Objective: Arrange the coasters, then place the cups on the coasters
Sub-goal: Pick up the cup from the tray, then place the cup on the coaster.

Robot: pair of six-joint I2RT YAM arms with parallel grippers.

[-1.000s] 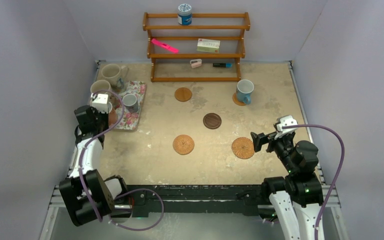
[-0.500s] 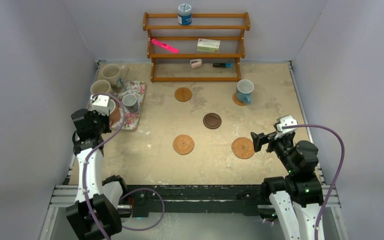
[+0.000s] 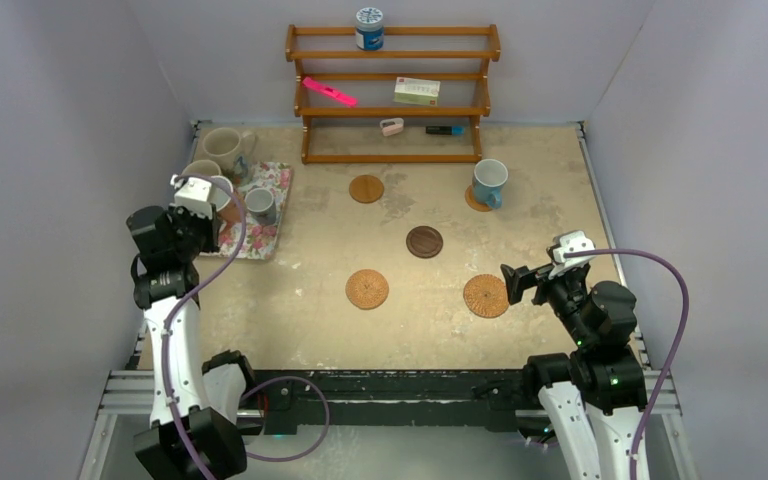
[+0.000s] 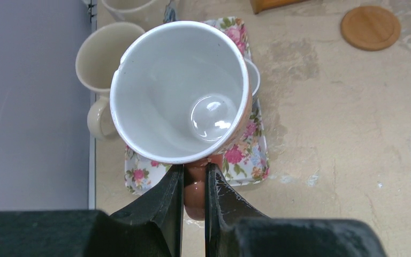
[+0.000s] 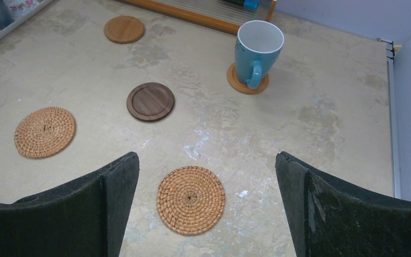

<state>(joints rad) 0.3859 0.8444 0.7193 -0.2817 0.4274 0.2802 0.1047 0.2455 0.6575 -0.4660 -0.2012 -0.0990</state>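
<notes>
The left gripper (image 4: 194,187) is clamped on the handle of the mug (image 4: 176,91), while the right gripper (image 5: 206,159) is spread wide.

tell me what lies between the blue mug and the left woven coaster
The dark brown coaster, bare, lies midway between blue mug and left woven coaster; top view shows it.

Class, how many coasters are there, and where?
5: a tan coaster under the blue mug, a smooth coaster near the shelf, a dark coaster at centre, two woven coasters on the near side.
</notes>
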